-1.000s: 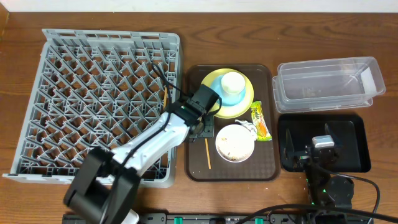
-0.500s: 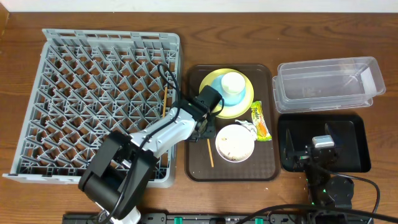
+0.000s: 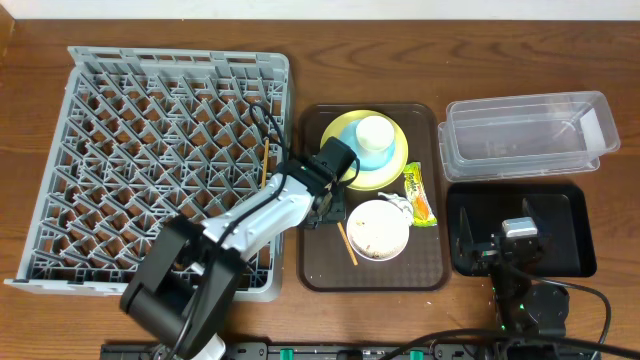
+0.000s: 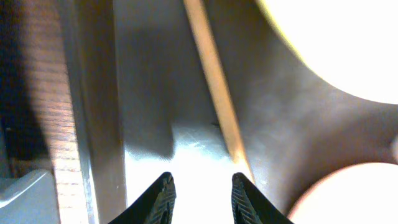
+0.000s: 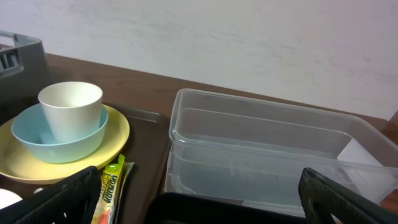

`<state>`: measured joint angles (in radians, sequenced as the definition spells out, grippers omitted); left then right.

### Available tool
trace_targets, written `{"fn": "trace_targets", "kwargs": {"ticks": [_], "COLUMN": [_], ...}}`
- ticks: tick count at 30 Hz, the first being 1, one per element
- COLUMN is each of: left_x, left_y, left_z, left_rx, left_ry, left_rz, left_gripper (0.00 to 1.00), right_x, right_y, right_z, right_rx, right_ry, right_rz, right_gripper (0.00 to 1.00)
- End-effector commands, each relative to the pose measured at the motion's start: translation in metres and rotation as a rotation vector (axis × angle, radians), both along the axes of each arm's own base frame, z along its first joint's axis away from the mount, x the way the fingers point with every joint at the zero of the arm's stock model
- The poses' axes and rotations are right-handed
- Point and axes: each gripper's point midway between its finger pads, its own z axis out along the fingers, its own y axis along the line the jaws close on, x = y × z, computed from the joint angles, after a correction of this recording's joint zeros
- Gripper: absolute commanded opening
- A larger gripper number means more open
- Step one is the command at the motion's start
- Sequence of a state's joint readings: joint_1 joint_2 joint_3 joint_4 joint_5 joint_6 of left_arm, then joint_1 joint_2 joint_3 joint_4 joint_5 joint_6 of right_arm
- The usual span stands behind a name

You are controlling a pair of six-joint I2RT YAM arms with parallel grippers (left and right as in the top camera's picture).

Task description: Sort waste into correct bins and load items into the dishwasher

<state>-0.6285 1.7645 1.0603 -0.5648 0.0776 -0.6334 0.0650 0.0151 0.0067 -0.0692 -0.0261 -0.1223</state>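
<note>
The loose chopstick [image 3: 346,244] lies flat on the brown tray [image 3: 320,272], just left of the white bowl [image 3: 378,230]. Its long axis runs diagonally, far end toward the left gripper [image 4: 202,182] and near end toward the tray's front edge. The left gripper's fingers stand slightly apart, empty, with the chopstick just outside one tip. The right gripper [image 5: 200,193] has its fingers spread wide, empty.

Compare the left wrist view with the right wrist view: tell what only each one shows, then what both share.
Left wrist only: a wooden chopstick, seen close up. Right wrist only: the white cup standing in the light blue bowl, the snack wrapper and the clear tub. Both: the yellow-green plate and the brown serving tray.
</note>
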Motion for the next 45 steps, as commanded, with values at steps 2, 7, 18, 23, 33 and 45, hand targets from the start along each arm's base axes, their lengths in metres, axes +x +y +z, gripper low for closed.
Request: {"fn": "trace_targets", "kwargs": {"ticks": [2, 7, 18, 23, 33, 45], "left_x": [-0.005, -0.007, -0.015, -0.016, -0.003, 0.003], "left_y": [-0.004, -0.007, -0.007, -0.005, -0.007, 0.029], "left_z": [0.006, -0.006, -0.04, -0.043, 0.013, 0.149], "left_rx": [-0.003, 0.038, 0.098, 0.105, 0.053, 0.043], "left_ry": [-0.015, -0.019, 0.035, 0.043, -0.091, -0.478], "left_rz": [0.005, 0.008, -0.004, -0.004, -0.015, -0.091], "left_gripper": [0.33, 0.33, 0.33, 0.21, 0.08, 0.08], "right_x": [0.0, 0.0, 0.0, 0.0, 0.0, 0.0], "right_y": [0.002, 0.001, 0.001, 0.001, 0.002, 0.002], "right_z": [-0.001, -0.001, -0.001, -0.001, -0.001, -0.001], "right_rx": [-0.006, -0.006, -0.006, -0.006, -0.006, -0.006], "right_ry": [0.004, 0.004, 0.004, 0.004, 0.004, 0.004], "right_rz": [0.007, 0.007, 0.007, 0.007, 0.007, 0.007], "right_gripper": [0.99, 0.99, 0.99, 0.99, 0.99, 0.99]}}
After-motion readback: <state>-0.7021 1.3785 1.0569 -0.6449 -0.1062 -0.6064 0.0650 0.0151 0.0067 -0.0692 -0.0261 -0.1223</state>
